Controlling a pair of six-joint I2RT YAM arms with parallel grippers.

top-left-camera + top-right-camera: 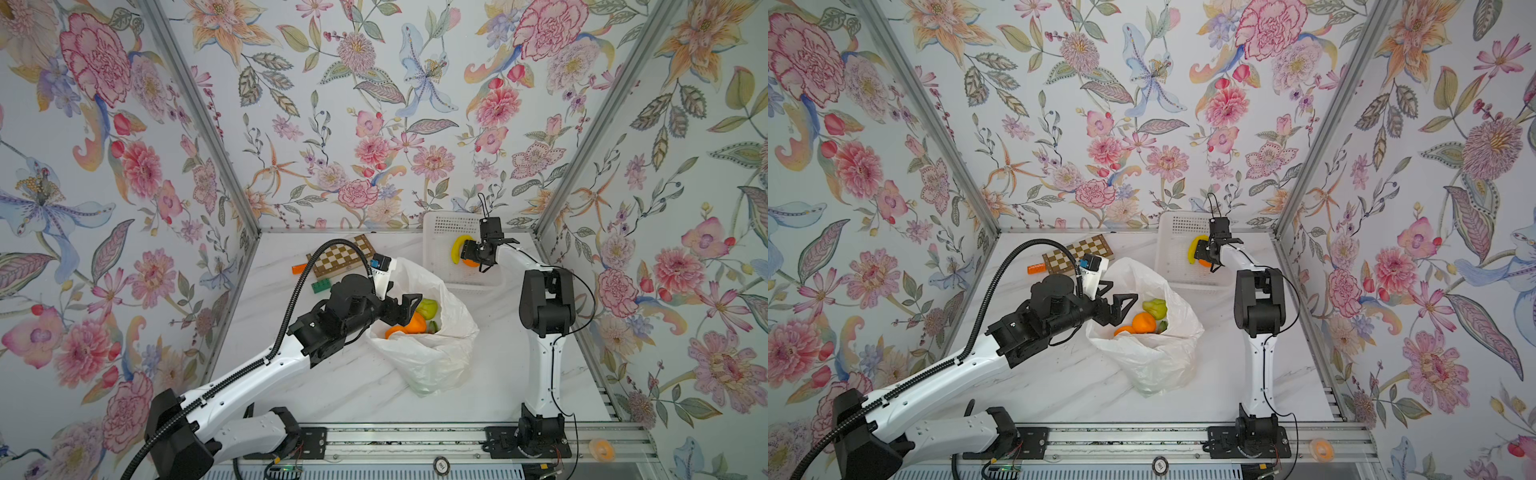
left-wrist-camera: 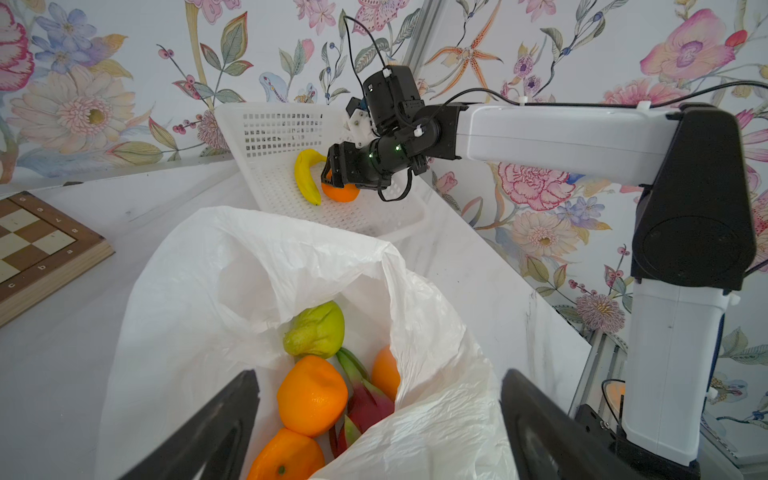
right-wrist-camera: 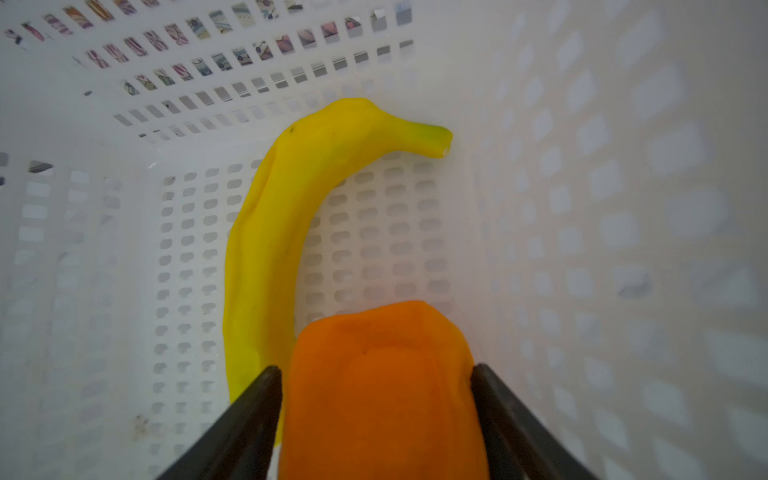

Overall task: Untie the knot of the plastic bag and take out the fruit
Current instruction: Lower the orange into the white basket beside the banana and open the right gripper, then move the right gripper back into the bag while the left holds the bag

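White plastic bag [image 1: 428,357] open w/ oranges [image 2: 311,395], green fruit [image 2: 316,330] inside.

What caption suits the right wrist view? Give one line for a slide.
Black fingers flank an orange inside the white basket, next to a banana.

White left arm [image 1: 266,376] & right arm [image 1: 540,365], blk joints, blk left hand [image 1: 413,311]; ribbed blk conduit [image 1: 293,303].
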